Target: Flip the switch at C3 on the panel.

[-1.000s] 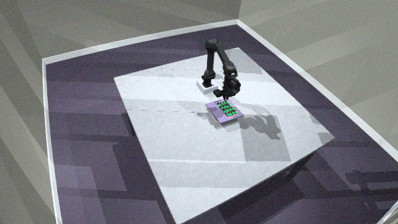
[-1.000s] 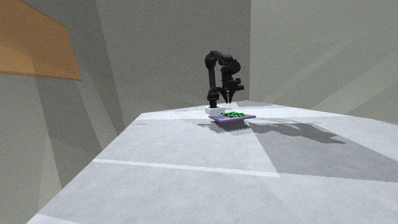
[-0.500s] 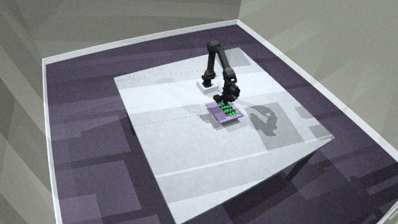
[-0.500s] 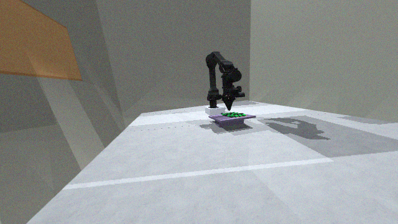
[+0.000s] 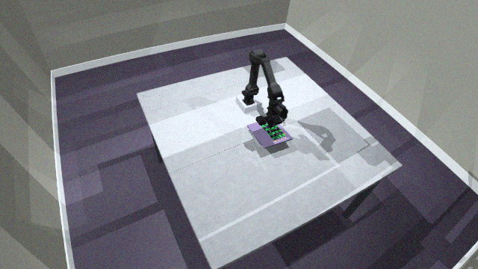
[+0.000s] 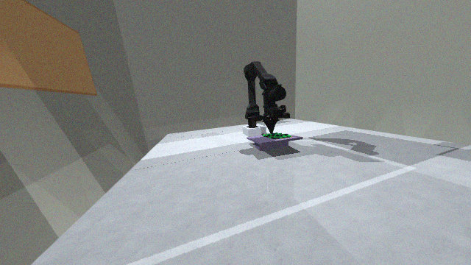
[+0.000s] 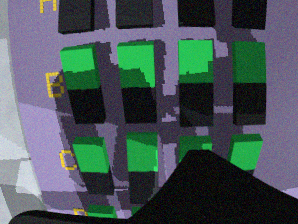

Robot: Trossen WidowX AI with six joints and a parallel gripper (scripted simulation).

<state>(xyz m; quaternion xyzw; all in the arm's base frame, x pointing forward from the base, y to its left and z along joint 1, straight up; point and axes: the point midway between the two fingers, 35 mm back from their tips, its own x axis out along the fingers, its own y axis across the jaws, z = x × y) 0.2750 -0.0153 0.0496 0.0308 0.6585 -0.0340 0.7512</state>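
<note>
The purple panel (image 5: 264, 142) (image 6: 262, 141) (image 7: 36, 125) carries rows of rocker switches, each with a green far part and a black near part. Yellow row letters run down its left side in the wrist view. The C3 switch (image 7: 194, 142) shows only its green far part, partly in shadow. Its near part is hidden behind the fingertips, so its tilt cannot be told. My gripper (image 6: 271, 132) (image 7: 197, 159) is shut and empty, pointing down with its tips low over the switches, at C3 in the wrist view. Contact cannot be told.
The C2 switch (image 7: 142, 152) and C4 switch (image 7: 246, 151) stand on either side of C3. The B3 switch (image 7: 195, 60) lies just beyond it. Row D is mostly hidden by the gripper. The panel stands on the pale table (image 5: 231, 187) (image 6: 221, 199) in front of the arm's white base (image 5: 246, 106).
</note>
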